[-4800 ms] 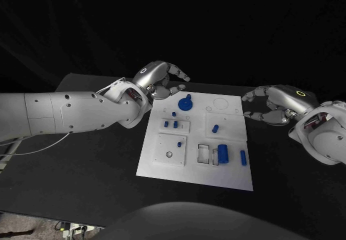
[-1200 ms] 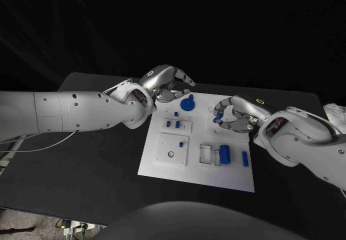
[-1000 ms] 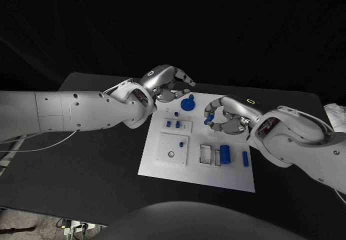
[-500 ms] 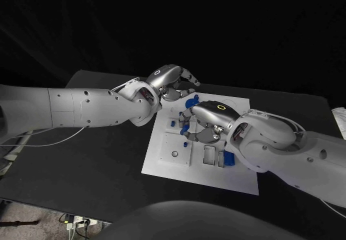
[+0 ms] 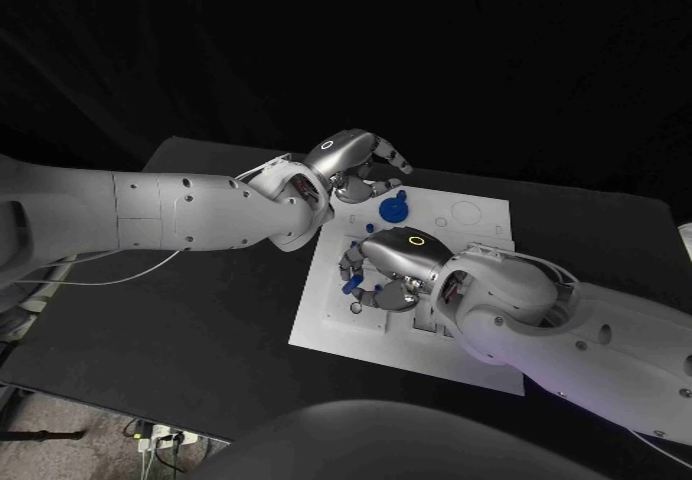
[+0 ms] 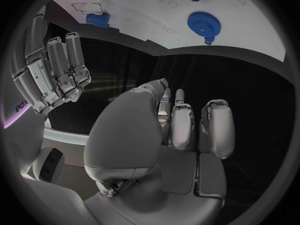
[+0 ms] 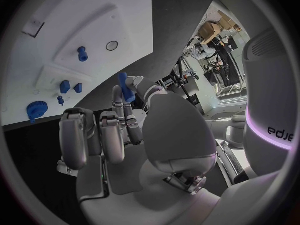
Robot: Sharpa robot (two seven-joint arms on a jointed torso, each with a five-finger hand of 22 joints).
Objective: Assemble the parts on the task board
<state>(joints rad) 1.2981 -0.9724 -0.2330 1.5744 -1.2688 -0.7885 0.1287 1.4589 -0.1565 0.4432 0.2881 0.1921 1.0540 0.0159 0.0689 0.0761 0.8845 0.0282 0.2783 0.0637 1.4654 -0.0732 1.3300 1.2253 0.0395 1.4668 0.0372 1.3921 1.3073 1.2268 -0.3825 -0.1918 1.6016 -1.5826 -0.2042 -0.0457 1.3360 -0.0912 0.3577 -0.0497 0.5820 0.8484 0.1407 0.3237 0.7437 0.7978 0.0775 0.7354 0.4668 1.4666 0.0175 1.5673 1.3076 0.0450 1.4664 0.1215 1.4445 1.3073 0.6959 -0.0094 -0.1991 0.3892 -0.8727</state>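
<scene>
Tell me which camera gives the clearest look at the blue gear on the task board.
The left wrist view: the blue gear sits unobstructed on the task board, teeth and centre knob clear. The head view shows it smaller, beside the left hand. The right wrist view shows it small, near the rim.

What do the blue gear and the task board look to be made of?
Blue gear: likely moulded or printed plastic, with a matte, uniform colour and no metallic glint. Task board: probably white plastic, smooth and matte with shallow moulded recesses, though painted metal can't be ruled out.
</scene>
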